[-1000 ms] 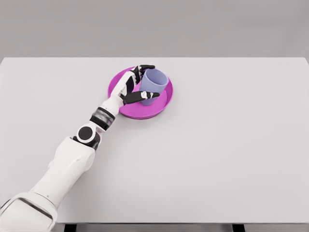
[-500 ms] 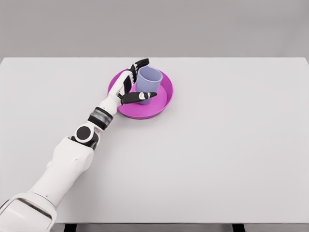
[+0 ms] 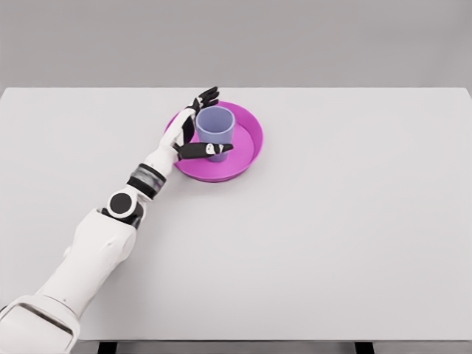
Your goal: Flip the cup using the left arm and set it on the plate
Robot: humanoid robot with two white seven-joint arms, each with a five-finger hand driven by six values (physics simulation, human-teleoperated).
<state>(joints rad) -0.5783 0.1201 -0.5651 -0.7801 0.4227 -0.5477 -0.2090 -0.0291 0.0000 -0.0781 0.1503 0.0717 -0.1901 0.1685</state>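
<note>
Cup is standing on the plate.

I see the big white table point(image 3: 354, 243), then the pink plate point(image 3: 247, 151) under my left hand point(image 3: 188, 136), and the cup point(image 3: 214, 127) standing mouth-up between its fingers, which look loose now, maybe just touching, to let go.

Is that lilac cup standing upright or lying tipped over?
Upright: the lilac plastic cup shows its round open mouth facing up, standing on the magenta round plate.
</note>
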